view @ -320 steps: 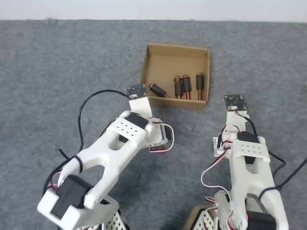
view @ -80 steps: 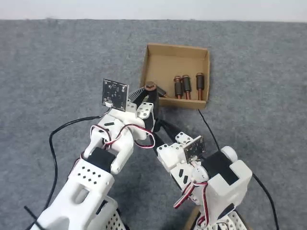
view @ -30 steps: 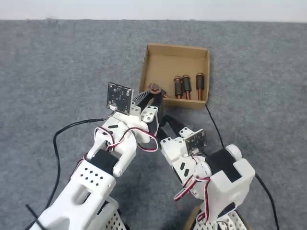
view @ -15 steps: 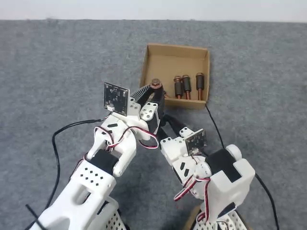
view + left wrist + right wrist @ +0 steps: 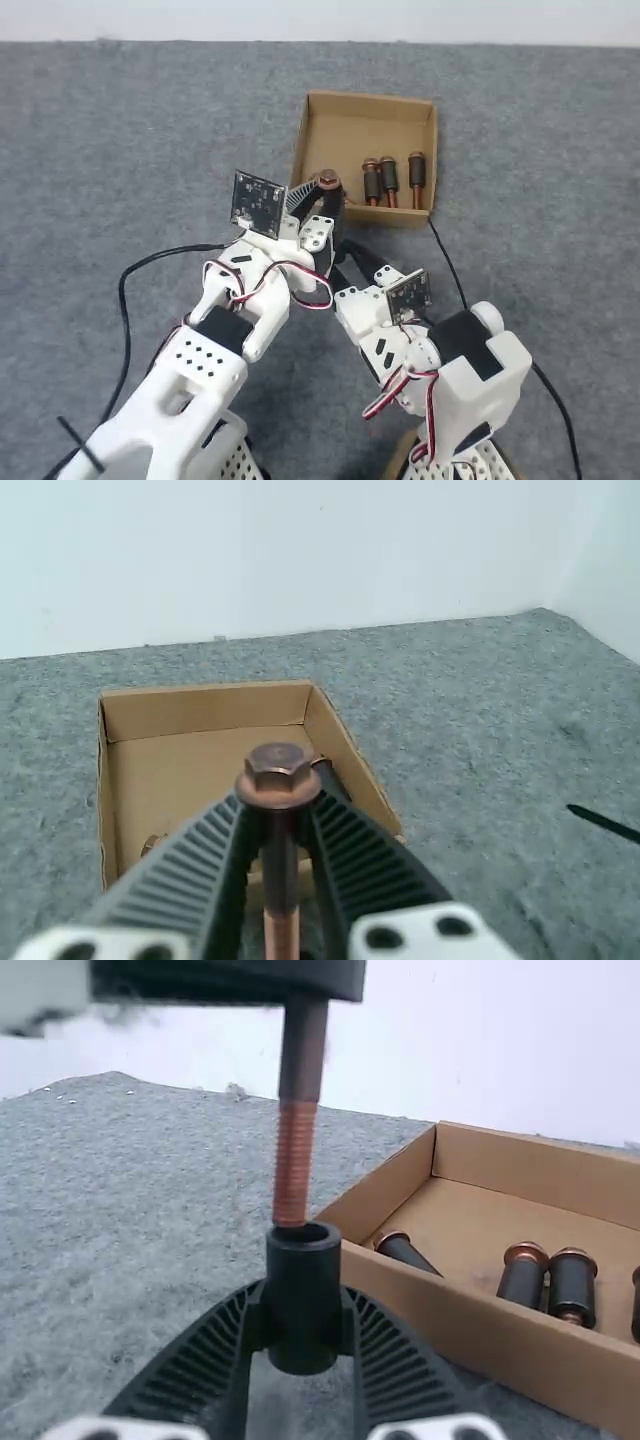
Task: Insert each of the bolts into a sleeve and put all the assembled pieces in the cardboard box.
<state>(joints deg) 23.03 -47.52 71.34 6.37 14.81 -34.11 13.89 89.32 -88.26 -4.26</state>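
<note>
Right wrist view: the right gripper [image 5: 302,1328] clamps a sleeve [image 5: 302,1260] upright while the left gripper [image 5: 277,825] pinches the stiff, likely slippery bolt [image 5: 275,772] just below its head.

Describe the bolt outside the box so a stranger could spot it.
Find the open brown cardboard box on the grey carpet. By its corner nearest the arms, the left gripper holds a copper hex-head bolt upright. Unlike the boxed bolts, its shank is bare.
</note>
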